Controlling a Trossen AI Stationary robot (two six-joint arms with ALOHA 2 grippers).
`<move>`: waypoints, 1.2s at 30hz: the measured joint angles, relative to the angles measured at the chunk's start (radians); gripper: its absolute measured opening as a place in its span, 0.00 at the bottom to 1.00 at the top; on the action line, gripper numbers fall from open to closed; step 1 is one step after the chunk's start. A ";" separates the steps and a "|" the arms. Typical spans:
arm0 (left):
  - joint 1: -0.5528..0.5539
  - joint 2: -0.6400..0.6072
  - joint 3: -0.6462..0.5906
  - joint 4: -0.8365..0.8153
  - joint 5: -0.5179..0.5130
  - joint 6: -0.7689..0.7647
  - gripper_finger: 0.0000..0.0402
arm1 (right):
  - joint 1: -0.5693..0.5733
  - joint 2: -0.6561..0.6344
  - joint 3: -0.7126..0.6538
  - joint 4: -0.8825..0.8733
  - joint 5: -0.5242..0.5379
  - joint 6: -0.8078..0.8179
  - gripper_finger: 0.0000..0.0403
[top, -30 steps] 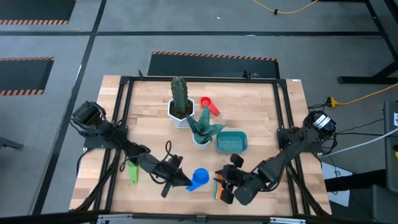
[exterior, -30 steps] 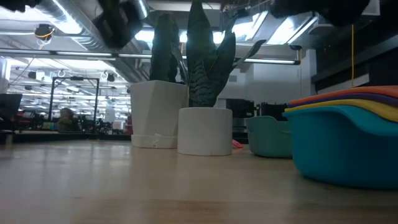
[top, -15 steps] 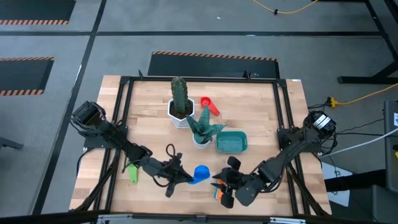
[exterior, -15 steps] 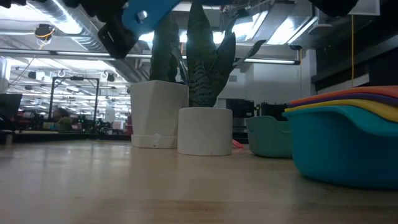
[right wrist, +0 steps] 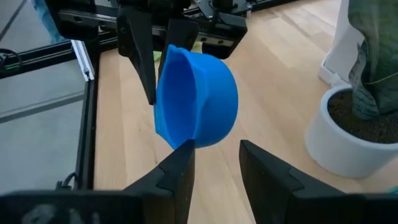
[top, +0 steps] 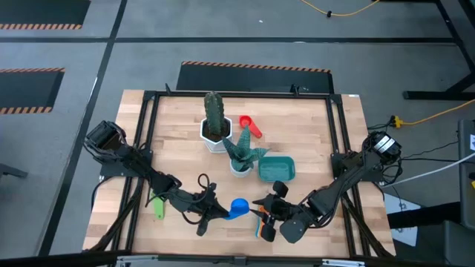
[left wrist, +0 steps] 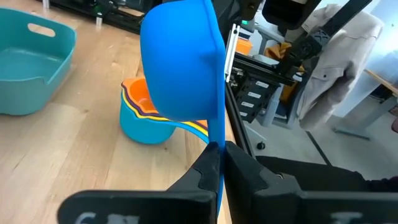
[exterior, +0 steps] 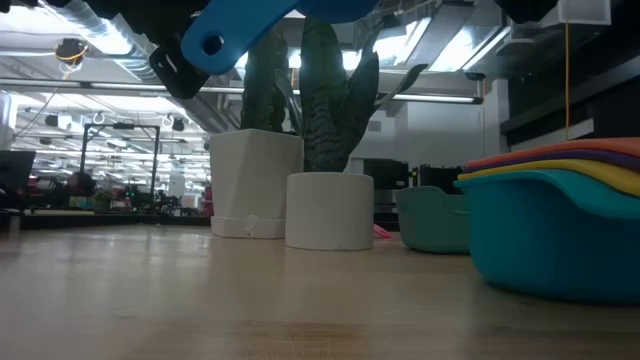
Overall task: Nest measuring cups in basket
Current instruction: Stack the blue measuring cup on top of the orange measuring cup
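My left gripper [top: 217, 211] is shut on a bright blue measuring cup [top: 239, 208], held up in the air near the table's near edge. My right gripper [right wrist: 214, 155] is open and faces that cup [right wrist: 199, 106] from the table's right, its fingers just short of the bowl. A stack of nested cups [left wrist: 149, 118], teal outermost with yellow and orange inside, stands on its base below and beside the blue cup. The teal basket [top: 276, 169] sits beyond them. A red cup [top: 251, 126] and a green cup [top: 158, 205] lie apart on the wood. My left gripper pinches the blue cup's flat handle [left wrist: 216, 152] between its two fingers, coming level from the table's left, the fingers lying along the handle. The cup is lifted clear and turned on its side, the bowl [left wrist: 180, 62] sticking out past the fingertips.
A white hexagonal cactus pot [top: 215, 127] and a round white pot with a snake plant [top: 241, 159] stand mid-table beside the basket. A dark metal frame [top: 145, 148] runs around the table's edges. Bare wood lies toward the left and the far right.
My left gripper has lowered the blue cup a little and carried it slightly toward the far edge; its handle now shows high in the low view. My right gripper has moved a little toward the far edge and toward the blue cup.
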 joint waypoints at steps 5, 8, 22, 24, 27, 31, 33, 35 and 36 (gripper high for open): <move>0.000 0.000 0.000 0.000 -0.003 0.000 0.01 | 0.000 0.000 0.000 0.013 0.001 -0.026 0.32; 0.000 0.000 0.000 0.000 -0.009 0.001 0.01 | 0.000 0.000 0.000 0.017 0.002 -0.026 0.32; 0.000 0.000 0.000 0.001 -0.016 0.002 0.01 | -0.018 0.000 0.000 0.066 0.048 -0.051 0.32; 0.000 0.000 0.000 0.001 -0.025 0.002 0.01 | -0.028 0.002 0.000 0.070 0.041 -0.050 0.32; 0.001 0.000 0.000 0.000 -0.027 0.002 0.01 | -0.044 0.006 0.000 0.069 0.019 -0.048 0.32; 0.001 0.000 0.000 0.001 -0.027 0.002 0.01 | -0.059 0.012 0.000 0.077 0.015 -0.051 0.32; 0.001 0.000 0.000 0.002 -0.031 0.002 0.01 | -0.066 0.012 0.000 0.082 0.015 -0.052 0.32; 0.001 0.000 0.000 0.002 -0.033 0.001 0.01 | -0.070 0.012 0.000 0.084 0.019 -0.052 0.32; 0.001 0.000 0.000 0.002 -0.034 0.001 0.01 | -0.072 0.012 0.000 0.090 0.022 -0.052 0.32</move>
